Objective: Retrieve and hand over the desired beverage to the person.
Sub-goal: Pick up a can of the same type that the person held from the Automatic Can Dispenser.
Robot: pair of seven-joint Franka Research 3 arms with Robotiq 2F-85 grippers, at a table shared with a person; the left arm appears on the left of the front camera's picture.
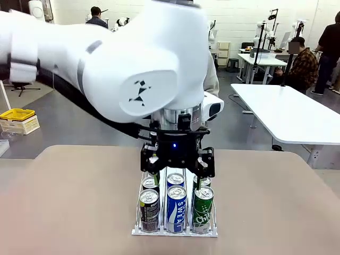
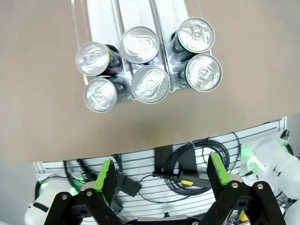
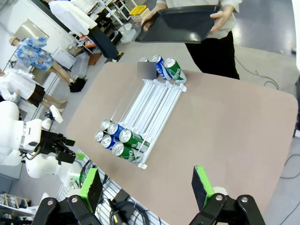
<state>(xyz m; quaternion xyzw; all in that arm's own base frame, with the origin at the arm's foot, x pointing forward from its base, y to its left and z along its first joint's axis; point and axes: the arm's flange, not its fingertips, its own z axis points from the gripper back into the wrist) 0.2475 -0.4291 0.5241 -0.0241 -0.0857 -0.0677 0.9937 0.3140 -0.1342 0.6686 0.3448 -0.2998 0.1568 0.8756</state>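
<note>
Grey flooring and a white table (image 1: 287, 111) are seen behind the work area, with a yellow box (image 1: 17, 114) at the far left. A tan table (image 1: 69, 202) is set in the foreground, and a clear three-lane rack (image 1: 175, 232) is placed lengthwise on it, near the middle.

Six cans (image 2: 140, 65) are stored upright at the near end of the rack, two per lane. In the nearest row, a dark can (image 1: 149, 210) is held in the left lane, a blue can (image 1: 176, 208) in the middle lane and a green can (image 1: 202, 208) in the right lane. Further cans (image 3: 168, 69) are seen standing in the lanes at the far end of the rack. Which beverage is wanted cannot be told.

The left gripper (image 1: 178, 172) is positioned above the near end of the rack, pointing down. Its fingers are spread wide and nothing is held between them.

The right gripper (image 3: 146, 185) is raised high over the near right part of the table. Its fingers are likewise spread apart and nothing is gripped.

The person (image 3: 213, 44) is standing at the far edge of the table. A dark tray (image 3: 180, 23) is held in both hands (image 3: 220, 18), just beyond the far end of the rack.
</note>
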